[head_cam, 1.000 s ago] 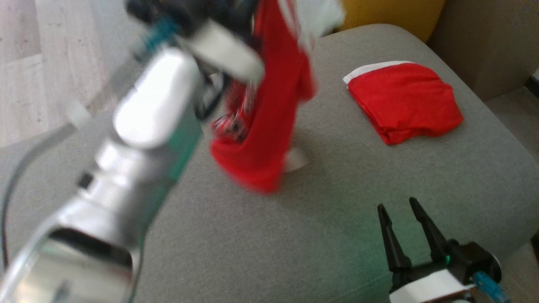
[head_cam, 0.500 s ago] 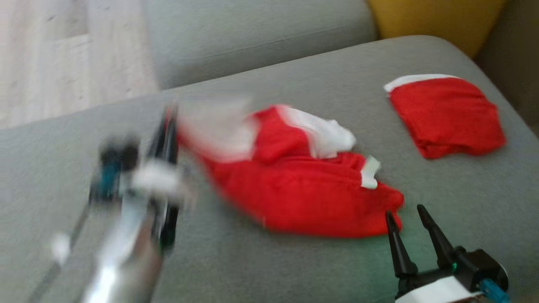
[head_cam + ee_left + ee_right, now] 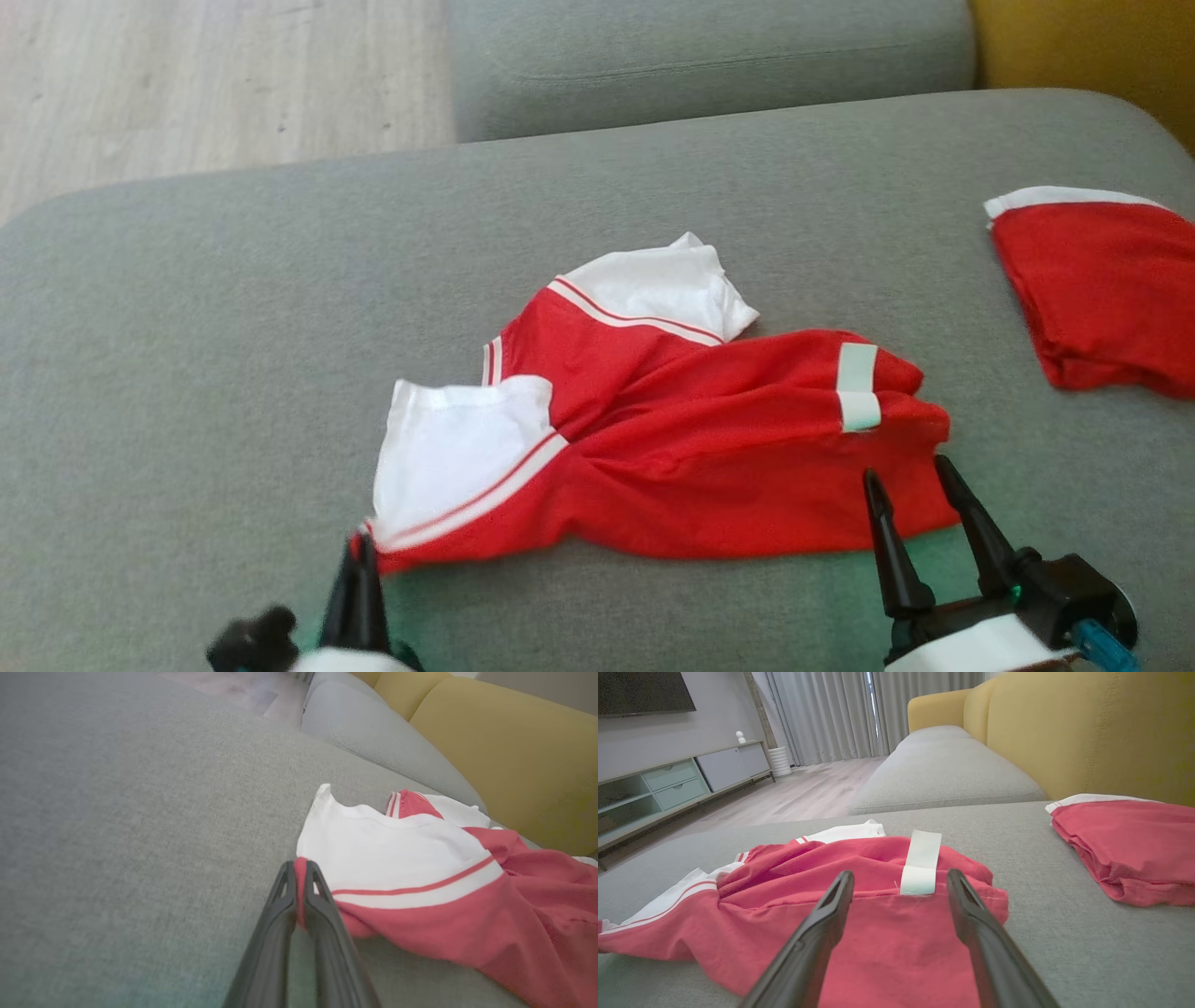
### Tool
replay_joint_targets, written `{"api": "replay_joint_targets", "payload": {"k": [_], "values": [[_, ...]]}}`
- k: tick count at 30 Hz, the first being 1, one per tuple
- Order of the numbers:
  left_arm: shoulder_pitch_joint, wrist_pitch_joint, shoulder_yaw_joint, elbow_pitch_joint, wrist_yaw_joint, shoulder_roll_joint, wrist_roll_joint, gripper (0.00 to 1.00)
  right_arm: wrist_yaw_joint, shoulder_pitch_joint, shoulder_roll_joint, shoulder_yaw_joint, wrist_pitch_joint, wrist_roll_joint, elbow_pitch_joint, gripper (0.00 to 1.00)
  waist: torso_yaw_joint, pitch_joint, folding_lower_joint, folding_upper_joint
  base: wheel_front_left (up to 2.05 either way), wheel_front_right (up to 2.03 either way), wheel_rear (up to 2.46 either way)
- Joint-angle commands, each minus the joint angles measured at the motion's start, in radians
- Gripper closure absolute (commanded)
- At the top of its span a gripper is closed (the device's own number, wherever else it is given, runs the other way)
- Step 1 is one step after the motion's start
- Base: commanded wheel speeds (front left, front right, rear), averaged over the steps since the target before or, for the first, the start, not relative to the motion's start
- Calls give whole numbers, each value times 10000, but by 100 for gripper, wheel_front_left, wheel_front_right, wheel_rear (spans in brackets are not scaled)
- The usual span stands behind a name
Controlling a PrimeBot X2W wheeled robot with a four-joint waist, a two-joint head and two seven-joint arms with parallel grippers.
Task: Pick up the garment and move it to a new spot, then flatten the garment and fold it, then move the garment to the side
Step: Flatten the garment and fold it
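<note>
The garment, a red shirt with white sleeves, lies rumpled and twisted on the grey sofa seat, spread between the two hands. The left hand is clenched on its red corner, right at the fingertips, with a white sleeve just beyond them. The right hand is released, fingers spread and holding nothing, its tips at the shirt's other edge with a white label just ahead of them. A folded red piece sits well apart, further out on the right hand's outer side. Judging by this, the pick-up and move look done and flattening has barely begun; the folding and the final shift aside are not yet done.
</note>
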Motion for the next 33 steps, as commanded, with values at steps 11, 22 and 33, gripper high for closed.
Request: {"api": "replay_joint_targets", "payload": {"k": [11, 22, 33], "values": [[-1516, 1078, -552, -1737, -3, 1697, 1905, 0, 67, -514, -340, 320, -109, -24, -360, 0, 367, 399, 0, 0, 0, 0, 0], [-4070, 4868, -1929, -1056, -949, 3625, 2702, 0, 67, -1030, -396, 515, -109, 16, -400, 0, -263, 1310, 0, 0, 0, 0, 0], [-4623, 4701, -2163, -43, -745, 3286, 2799, 0, 67, -1442, -461, 394, -109, -6, -542, 0, -312, 2268, 0, 0, 0, 0, 0]]}}
